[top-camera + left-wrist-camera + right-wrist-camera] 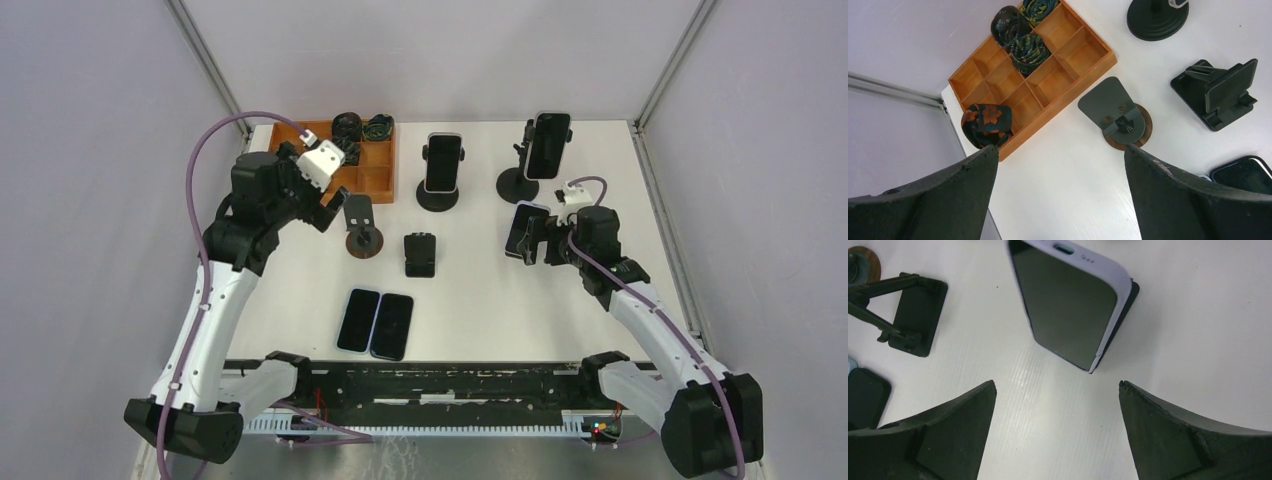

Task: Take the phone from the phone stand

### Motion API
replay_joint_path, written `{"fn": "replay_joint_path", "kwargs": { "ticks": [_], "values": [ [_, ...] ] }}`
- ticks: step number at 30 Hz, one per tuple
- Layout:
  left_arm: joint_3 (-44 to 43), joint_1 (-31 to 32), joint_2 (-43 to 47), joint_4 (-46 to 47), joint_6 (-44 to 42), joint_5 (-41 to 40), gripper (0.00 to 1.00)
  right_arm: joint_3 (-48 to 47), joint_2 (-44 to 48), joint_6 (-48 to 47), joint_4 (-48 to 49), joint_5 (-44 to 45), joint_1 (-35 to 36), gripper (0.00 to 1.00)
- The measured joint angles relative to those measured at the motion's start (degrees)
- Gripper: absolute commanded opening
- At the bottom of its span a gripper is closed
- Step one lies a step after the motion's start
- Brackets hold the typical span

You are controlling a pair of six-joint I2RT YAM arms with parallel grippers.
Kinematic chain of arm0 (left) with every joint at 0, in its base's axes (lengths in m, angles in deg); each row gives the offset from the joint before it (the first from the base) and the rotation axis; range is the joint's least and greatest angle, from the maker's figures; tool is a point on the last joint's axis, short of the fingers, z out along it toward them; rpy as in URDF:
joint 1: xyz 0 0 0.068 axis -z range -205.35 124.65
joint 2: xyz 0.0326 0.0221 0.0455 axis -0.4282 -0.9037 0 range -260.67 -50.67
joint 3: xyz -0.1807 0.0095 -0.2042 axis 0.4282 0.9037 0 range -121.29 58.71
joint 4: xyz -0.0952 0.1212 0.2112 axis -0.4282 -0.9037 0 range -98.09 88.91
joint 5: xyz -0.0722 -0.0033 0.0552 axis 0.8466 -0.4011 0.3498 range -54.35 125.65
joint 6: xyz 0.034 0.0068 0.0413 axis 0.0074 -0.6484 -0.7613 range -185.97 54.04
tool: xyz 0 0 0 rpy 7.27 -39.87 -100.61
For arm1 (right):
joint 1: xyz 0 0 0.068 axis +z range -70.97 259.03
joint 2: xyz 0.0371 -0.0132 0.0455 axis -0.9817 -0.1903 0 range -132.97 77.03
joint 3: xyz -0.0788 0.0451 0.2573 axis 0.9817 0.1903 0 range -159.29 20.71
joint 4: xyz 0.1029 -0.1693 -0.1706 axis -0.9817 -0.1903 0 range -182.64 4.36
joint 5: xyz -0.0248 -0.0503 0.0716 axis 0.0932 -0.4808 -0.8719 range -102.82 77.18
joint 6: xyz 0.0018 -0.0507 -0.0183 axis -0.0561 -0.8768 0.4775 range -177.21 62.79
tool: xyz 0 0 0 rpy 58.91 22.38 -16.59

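A phone in a lilac case (1068, 310) leans, screen up, on a low dark phone stand (1129, 302) just ahead of my right gripper (1056, 387). That gripper is open and holds nothing, and its fingertips stop short of the phone's lower edge. From above, the same phone (525, 230) sits to the left of my right gripper (538, 245). Two more phones (442, 160) (549, 145) stand upright on round-based stands at the back. My left gripper (1060, 150) is open over bare table, beside an empty round stand (1120, 122).
A wooden divided tray (372, 172) with rolled cloths sits at the back left. An empty black folding stand (420, 254) is mid-table. Two phones (358, 320) (391, 326) lie flat near the front edge. Frame posts rise at the back corners.
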Motion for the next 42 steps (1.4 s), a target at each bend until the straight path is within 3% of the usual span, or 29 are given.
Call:
{"fn": "replay_joint_path", "kwargs": {
  "ticks": [8, 13, 22, 28, 33, 37, 42],
  "values": [
    [-9.62, 0.0, -12.72, -4.72, 4.31, 0.11, 1.0, 0.02, -7.87, 0.59, 8.0, -5.77, -6.58, 0.96],
    [-9.97, 0.0, -14.43, -8.09, 6.45, 2.93, 1.0, -0.13, -16.65, 1.49, 14.84, -10.51, -7.39, 0.85],
    [-11.58, 0.0, -13.07, -11.56, 6.4, 12.28, 1.0, -2.29, -25.0, 3.21, 22.56, -17.49, -7.5, 0.52],
    [-11.41, 0.0, -12.02, -14.97, 4.42, 19.23, 1.0, -1.51, -25.7, 5.51, 26.84, -20.57, -7.48, 0.25],
    [-11.37, 0.0, -11.98, -16.72, 3.58, 24.3, 1.0, 1.18, -24.3, 6.91, 30.03, -21.88, -7.48, 0.09],
    [-8.13, 0.02, -10.27, -16.59, 2.89, 32.06, 1.0, 3.58, -20.26, 8.63, 29.64, -22.38, -5.9, 0.0],
    [-2.97, 0.07, -6.19, -19.71, -1.57, 41.11, 1.0, 3.74, -14.08, 10.6, 29.16, -24.17, 0.57, 0.0]
  ]
}}
